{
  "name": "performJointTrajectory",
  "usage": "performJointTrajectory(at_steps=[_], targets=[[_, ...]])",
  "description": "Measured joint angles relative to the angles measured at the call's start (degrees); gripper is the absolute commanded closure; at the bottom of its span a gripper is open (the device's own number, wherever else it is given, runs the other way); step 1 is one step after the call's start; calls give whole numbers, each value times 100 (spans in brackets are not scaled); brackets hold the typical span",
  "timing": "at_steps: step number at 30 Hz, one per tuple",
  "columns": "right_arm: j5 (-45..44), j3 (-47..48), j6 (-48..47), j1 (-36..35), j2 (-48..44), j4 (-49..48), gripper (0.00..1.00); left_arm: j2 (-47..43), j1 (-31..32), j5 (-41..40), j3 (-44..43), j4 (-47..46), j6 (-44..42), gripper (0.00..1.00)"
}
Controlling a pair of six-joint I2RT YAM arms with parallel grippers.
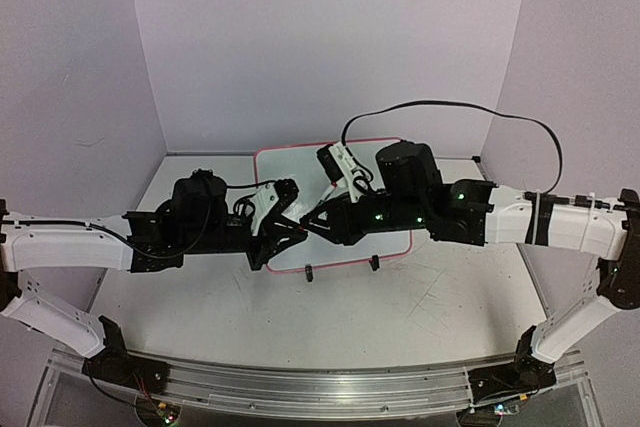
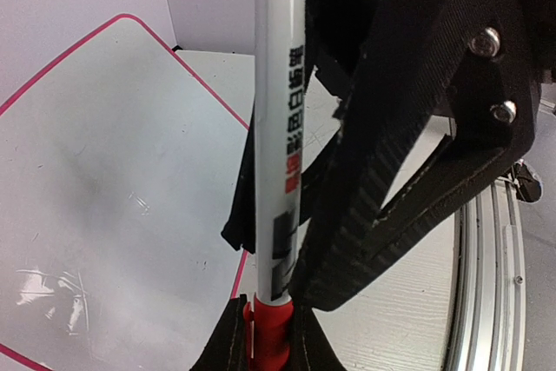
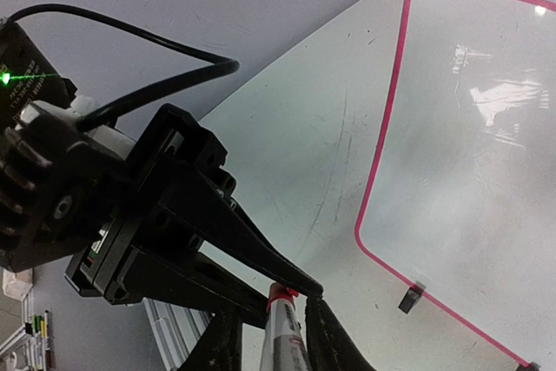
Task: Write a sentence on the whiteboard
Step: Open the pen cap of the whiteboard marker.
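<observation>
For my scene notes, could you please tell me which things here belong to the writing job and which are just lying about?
Job: the whiteboard; the marker, held in the left gripper, with the right gripper around it.
Lying about: a few loose pens; the black cable, rig wiring.

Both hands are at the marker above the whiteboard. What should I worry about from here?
1. The left hand pinches only the red end of the marker, while the right hand flanks the barrel. A skewed pull may let the marker slip and drop onto the whiteboard.
2. The two hands sit very close together, so their fingers may collide.
3. Only two small clips are visible at the whiteboard's near edge, so writing pressure might shift it.
</observation>
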State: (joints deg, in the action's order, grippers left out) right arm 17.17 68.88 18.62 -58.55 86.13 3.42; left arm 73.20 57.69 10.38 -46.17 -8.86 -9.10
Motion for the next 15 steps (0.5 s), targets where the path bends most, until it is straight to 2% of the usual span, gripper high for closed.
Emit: performJointTrajectory(at_steps=[2, 8, 11, 14, 15], targets=[[29, 0, 9, 3, 26, -1, 71, -1, 0, -4, 0, 5, 0, 100], [57, 2, -4, 4, 73, -22, 76, -1, 0, -1, 0, 80, 0, 100], [57, 2, -8, 3, 84, -26, 84, -1, 0, -1, 0, 98, -2, 100], [53, 2, -27, 3, 89, -33, 98, -1, 0, 1, 0, 101, -2, 100], [55, 2, -49, 6, 89, -36, 100, -1, 0, -2, 0, 101, -2, 100]])
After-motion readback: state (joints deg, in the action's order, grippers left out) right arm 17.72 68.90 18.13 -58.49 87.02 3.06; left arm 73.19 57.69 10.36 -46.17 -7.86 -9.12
